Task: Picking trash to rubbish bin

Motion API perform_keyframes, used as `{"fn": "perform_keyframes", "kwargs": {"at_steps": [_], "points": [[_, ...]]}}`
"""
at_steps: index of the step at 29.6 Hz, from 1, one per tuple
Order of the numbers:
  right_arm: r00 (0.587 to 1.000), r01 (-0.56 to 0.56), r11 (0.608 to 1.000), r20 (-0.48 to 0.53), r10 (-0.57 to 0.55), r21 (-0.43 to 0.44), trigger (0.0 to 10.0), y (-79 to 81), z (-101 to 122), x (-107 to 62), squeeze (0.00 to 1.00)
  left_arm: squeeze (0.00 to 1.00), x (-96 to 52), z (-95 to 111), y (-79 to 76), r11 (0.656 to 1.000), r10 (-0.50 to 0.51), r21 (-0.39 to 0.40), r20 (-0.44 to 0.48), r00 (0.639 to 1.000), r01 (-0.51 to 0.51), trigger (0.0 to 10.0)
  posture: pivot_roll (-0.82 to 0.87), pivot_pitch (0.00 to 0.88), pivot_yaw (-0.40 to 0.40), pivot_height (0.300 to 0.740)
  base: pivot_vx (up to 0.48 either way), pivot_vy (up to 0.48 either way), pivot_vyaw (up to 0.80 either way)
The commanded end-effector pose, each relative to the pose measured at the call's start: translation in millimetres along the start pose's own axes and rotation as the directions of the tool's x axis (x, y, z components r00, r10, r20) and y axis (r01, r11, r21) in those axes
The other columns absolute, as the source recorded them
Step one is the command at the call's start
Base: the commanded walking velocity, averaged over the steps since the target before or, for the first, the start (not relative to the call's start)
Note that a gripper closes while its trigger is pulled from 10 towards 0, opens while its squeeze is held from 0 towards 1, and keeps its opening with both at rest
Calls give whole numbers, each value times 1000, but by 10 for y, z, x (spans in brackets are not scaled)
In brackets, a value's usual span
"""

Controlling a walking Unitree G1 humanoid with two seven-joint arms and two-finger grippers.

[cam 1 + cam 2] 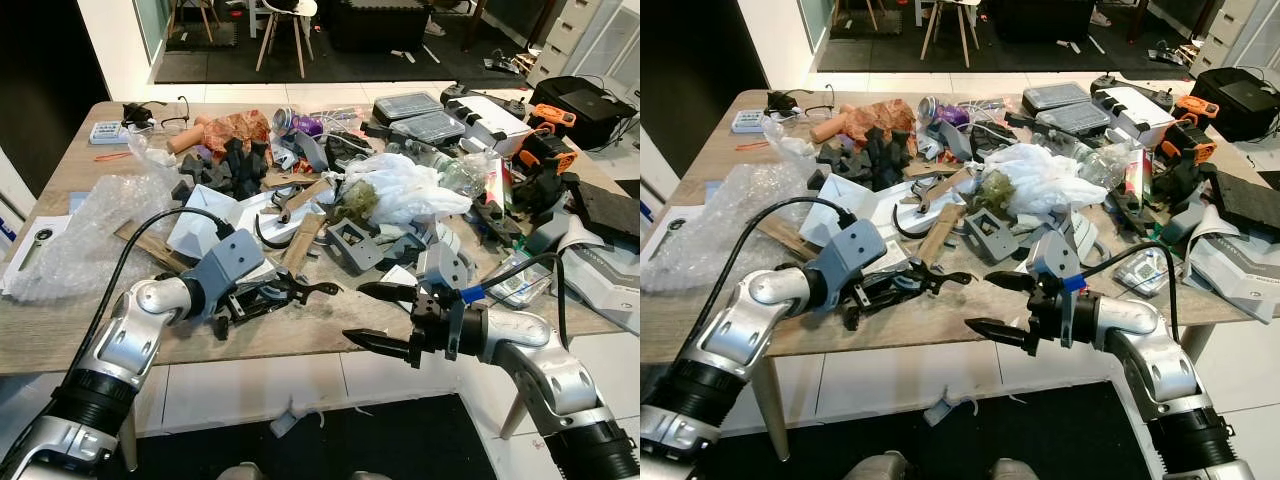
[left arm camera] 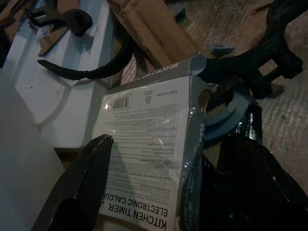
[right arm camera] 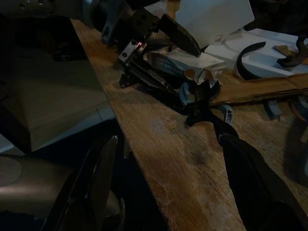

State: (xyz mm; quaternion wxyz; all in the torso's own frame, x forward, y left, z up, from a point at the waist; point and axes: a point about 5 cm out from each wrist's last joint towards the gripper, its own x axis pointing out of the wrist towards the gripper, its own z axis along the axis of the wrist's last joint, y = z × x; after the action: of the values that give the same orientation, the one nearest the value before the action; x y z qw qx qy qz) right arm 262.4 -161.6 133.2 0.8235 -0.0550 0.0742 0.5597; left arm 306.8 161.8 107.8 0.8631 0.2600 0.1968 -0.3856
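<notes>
Nearest me, the right claw [image 1: 385,317] hangs at the front edge of the desk [image 1: 330,325], its two black fingers spread wide and holding nothing, one finger over the wood and one out past the edge.

Just beyond it on the robot's left, the left claw [image 1: 268,297] lies low on the desk, open around a flat kitchen timer box [image 2: 149,149]. The left wrist view has the printed card lying between both fingers. A black bracket [image 2: 269,57] and a grey ring [image 2: 226,122] lie right against the box, so I'd guess a lift could drag them along or knock them over the edge. The card is thin and glossy and may slide out of a pinch or buckle. No rubbish bin can be made out, so the carry would mean turning away from a crowded edge.

Behind the box lie a strip of wood [image 1: 300,243], a curved black piece [image 1: 262,232] on white sheets, and a grey plastic frame [image 1: 350,245]. Bubble wrap [image 1: 85,235] spreads on the left, and crumpled white plastic bags [image 1: 405,188] are heaped mid-desk. Farther back are dark foam chunks [image 1: 225,165], spectacles [image 1: 165,112], grey trays [image 1: 415,112] and an orange tool [image 1: 548,150]. Chairs [image 1: 285,30] stand beyond.
</notes>
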Motion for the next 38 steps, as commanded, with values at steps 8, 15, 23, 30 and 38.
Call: {"fn": "perform_keyframes", "kwargs": {"at_steps": [8,15,23,30,38], "points": [[1000,-1,1000,6,1,-1,10000,15,24,7,0,0,82,-87,-77,1000,-14,-13,-64,998,13,0,-20,0,-14,740,0,0,0],[1000,-2,1000,6,2,-1,10000,15,16,20,0,0,117,-93,-94,1000,-8,-24,-52,999,7,0,-20,0,-14,740,0,0,0],[1000,3,1000,7,-3,1,10000,8,8,22,0,0,89,-6,-17,994,34,-108,61,998,-27,0,-18,0,-15,740,0,0,0],[1000,4,1000,8,-4,-1,10000,7,22,20,0,0,-54,246,144,981,80,-194,273,959,-27,10000,-19,0,-12,740,0,0,0],[1000,5,1000,6,-5,-3,10000,5,24,14,0,0,-251,340,155,954,40,-280,469,882,106,10000,-18,0,-15,740,0,0,0]]}}
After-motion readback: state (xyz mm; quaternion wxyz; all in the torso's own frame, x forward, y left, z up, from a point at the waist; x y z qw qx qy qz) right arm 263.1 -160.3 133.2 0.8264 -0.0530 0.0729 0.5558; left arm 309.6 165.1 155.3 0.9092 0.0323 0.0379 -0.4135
